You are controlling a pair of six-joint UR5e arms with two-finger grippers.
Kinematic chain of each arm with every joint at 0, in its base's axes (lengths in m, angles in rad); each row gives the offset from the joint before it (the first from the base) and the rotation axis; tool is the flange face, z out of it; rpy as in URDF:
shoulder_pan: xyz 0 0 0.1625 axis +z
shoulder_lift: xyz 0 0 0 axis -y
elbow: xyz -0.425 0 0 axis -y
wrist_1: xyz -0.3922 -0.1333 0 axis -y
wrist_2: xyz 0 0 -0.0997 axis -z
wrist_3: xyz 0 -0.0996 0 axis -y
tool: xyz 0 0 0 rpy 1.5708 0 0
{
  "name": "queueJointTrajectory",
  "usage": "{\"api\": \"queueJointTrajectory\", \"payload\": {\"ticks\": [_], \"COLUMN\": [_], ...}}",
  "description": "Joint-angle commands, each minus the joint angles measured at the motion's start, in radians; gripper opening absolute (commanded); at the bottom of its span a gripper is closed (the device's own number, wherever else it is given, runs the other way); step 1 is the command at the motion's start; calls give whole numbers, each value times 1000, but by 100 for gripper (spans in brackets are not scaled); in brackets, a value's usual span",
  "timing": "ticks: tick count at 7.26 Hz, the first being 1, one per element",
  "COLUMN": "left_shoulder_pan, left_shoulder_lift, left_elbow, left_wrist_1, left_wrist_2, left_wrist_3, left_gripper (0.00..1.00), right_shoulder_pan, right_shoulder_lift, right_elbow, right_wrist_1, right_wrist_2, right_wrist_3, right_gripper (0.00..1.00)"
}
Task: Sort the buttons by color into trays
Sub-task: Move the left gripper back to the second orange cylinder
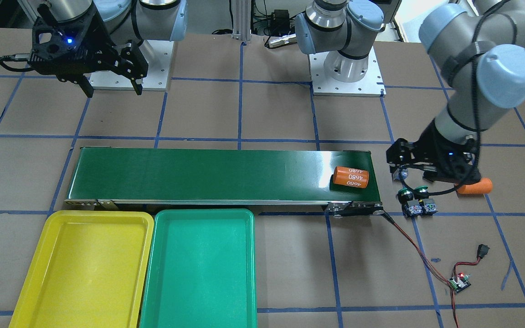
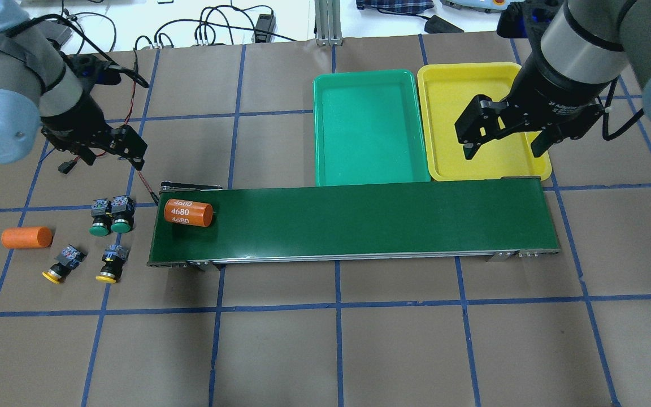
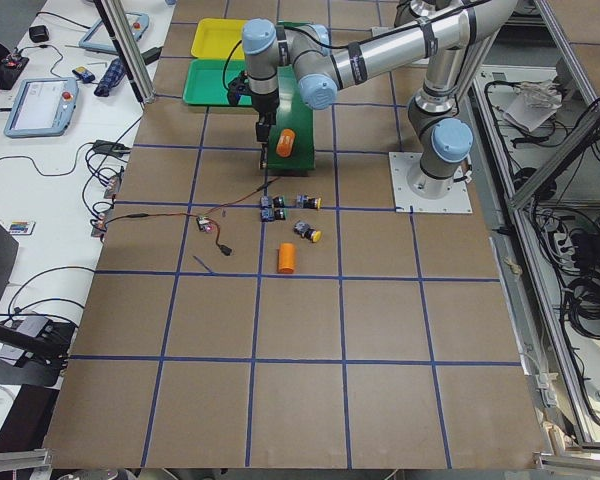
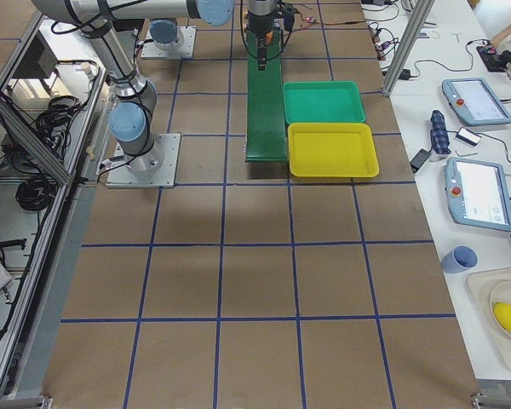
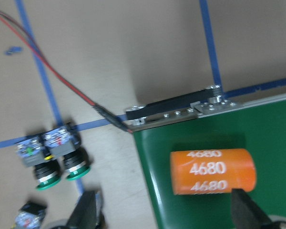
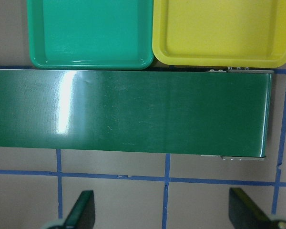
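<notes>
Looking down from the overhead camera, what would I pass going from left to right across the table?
A loose orange cylinder → the four buttons → a second orange cylinder lying on the belt → green tray → yellow tray.

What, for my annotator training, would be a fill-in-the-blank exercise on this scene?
The orange cylinder marked 4680 lies on the ____.
The green tray and yellow tray hold ____ buttons.
On the table lie two green buttons and ____ yellow buttons.
The left gripper and right gripper are both ____.
Missing words: conveyor belt; no; two; open.
</notes>
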Motion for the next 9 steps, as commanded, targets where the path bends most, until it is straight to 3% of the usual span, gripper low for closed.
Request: {"api": "queueJointTrajectory", "payload": {"ticks": [1,3,5,7,9], "left_shoulder_pan": [194,294,363,371,372], "left_shoulder_lift": [-46,-139,-233,-298,-341], "left_elbow": [22,21,21,22,22], "left_wrist_1": [-1,113,146,215,263], "left_wrist_2": [-2,1,6,108,105], "left_wrist_3": [165,262,293,359,347], "left_gripper": [100,100,100,100,100], "right_shoulder_pan": [0,0,0,0,0], "right_shoulder_lift": [6,18,52,57,66], "right_elbow": [-9,-15,-45,-43,-43], "right_wrist_1": [-1,-4,-17,-23,-23], "right_wrist_2": [-4,-6,-43,-32,-32], "right_wrist_3": [2,-3,-21,-20,-21], "right_gripper": [100,100,100,100,100]}}
